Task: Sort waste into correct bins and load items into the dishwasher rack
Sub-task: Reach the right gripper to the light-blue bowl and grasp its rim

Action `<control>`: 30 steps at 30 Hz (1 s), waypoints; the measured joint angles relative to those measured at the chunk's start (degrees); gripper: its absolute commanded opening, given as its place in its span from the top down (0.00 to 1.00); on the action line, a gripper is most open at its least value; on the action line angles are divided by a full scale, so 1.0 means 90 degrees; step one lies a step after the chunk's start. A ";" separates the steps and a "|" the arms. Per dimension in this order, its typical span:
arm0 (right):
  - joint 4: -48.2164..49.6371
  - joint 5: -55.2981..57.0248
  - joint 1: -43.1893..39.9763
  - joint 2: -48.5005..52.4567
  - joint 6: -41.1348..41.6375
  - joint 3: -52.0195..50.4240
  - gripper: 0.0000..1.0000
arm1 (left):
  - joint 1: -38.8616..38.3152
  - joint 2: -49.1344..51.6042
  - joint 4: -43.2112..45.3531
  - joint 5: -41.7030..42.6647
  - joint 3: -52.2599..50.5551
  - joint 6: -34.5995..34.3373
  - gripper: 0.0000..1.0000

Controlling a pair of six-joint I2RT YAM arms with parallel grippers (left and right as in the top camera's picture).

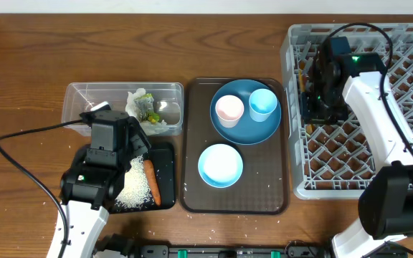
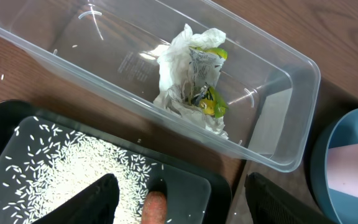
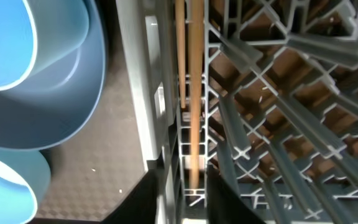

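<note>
Overhead: the left gripper [image 1: 136,142] is seen over where the clear tub [image 1: 77,107] meets the black tray [image 1: 165,154], and the right gripper [image 1: 312,97] is held at the dishwasher rack's [image 1: 407,107] left edge. The pink cup [image 1: 229,109] and light-blue cup [image 1: 262,102] are sat on the blue plate [image 1: 246,129], with the bowl [image 1: 220,165] beside it on the brown tray [image 1: 264,179].

Left wrist: jaws are spread wide, nothing held. The tissue [image 2: 191,74] is lying in the tub, rice [image 2: 73,165] and carrot [image 2: 155,208] in the black tray.

Right wrist: the chopsticks [image 3: 190,93] are seen in a slot at the rack's edge, between narrowly set fingers [image 3: 222,199]. Whether they're gripped can't be told.
</note>
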 measured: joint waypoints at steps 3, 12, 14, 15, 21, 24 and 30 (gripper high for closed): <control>-0.0005 0.0012 0.0000 0.0000 -0.0012 0.0000 0.65 | 0.0000 0.0036 0.0005 0.0000 0.0002 0.0000 0.32; -0.1037 -0.0316 0.0080 0.0000 -0.0015 0.0476 0.66 | 0.0000 0.0138 0.0012 -0.0002 0.0000 0.0000 0.32; -0.1192 -0.0505 0.0233 -0.0007 -0.0017 0.0772 0.66 | 0.0000 0.0138 0.0015 -0.0002 0.0000 0.0000 0.32; -0.1219 -0.0590 0.0338 -0.0017 -0.0017 0.0886 0.66 | 0.0000 0.0138 0.0012 -0.0002 0.0000 0.0000 0.32; -0.0896 -0.0957 0.1700 -0.0304 -0.0019 0.1132 0.64 | 0.0000 0.0138 0.0012 -0.0002 0.0000 0.0000 0.32; -0.0585 -0.1052 0.2596 -0.0369 0.0002 0.1141 0.64 | 0.0000 0.0138 0.0015 -0.0002 0.0000 0.0000 0.32; 0.0102 -0.0750 0.3968 -0.0374 0.0457 0.1054 0.64 | 0.0010 0.0138 0.0007 -0.0153 0.0002 0.0017 0.25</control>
